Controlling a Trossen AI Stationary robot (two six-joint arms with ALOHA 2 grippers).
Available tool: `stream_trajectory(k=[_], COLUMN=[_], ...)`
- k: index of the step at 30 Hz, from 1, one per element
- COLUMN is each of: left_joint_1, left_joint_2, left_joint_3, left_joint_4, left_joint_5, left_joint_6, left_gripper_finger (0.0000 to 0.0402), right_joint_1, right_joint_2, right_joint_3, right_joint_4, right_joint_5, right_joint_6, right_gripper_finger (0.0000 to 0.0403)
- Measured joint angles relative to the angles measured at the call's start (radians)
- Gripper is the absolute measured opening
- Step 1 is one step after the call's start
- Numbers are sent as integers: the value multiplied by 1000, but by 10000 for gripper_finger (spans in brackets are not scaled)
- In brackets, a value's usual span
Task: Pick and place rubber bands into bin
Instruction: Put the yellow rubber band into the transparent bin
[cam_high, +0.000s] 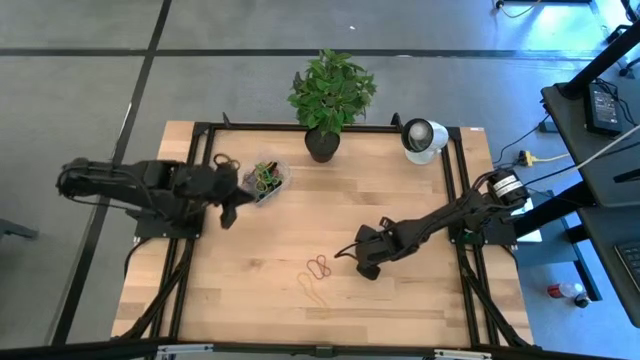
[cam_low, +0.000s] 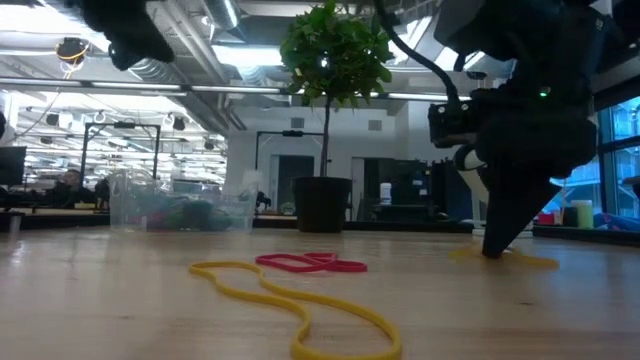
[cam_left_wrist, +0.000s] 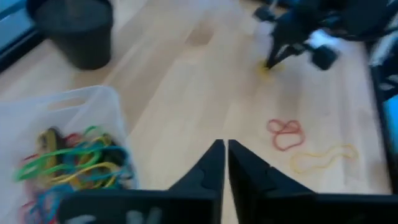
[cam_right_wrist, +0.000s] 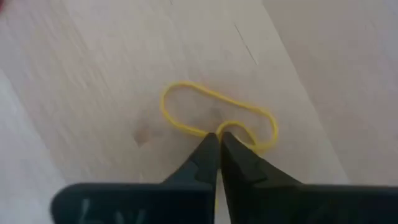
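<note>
The clear plastic bin (cam_high: 266, 180) (cam_left_wrist: 62, 143) stands on the table's far left part and holds several coloured rubber bands (cam_left_wrist: 74, 162). A red band (cam_high: 320, 265) (cam_low: 310, 263) and a long yellow band (cam_high: 318, 290) (cam_low: 300, 300) lie flat near the table's middle. Another yellow band (cam_right_wrist: 214, 115) lies under my right gripper (cam_right_wrist: 219, 138) (cam_high: 368, 270), which stands tip-down on the table and is shut on it. My left gripper (cam_left_wrist: 225, 149) (cam_high: 230, 212) hovers shut and empty just beside the bin's near left side. My right gripper pinches one strand of the yellow band (cam_right_wrist: 233, 127) on the loop's side between its two fingertips. The fingers come from above, pointing steeply down (cam_low: 495, 245). The band lies flat on the wood, its loop (cam_right_wrist: 186, 93) spread out beyond the tips.
A black pot with a green plant (cam_high: 322, 143) stands at the far edge, and a white round object (cam_high: 423, 138) sits to its right. No bands lie on the table left of the bin. Bare wood stretches between the two arms.
</note>
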Motion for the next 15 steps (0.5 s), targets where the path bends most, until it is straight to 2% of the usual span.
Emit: stream_trajectory(k=[6, 11, 15], left_joint_1=[-100, -132, -141], left_joint_2=[-165, -314, -429], left_joint_3=[-165, -273, -344], left_joint_4=[124, 130, 145], left_joint_5=[-75, -80, -71], left_joint_6=[-25, -14, 42], left_gripper_finger=[2, 1, 1], right_joint_1=[15, 13, -12], right_joint_2=[-80, -98, -78], right_joint_3=[43, 207, 370], right_joint_4=[-85, -281, -286], right_joint_5=[14, 102, 204], right_joint_6=[56, 51, -6], right_gripper_finger=[6, 3, 2])
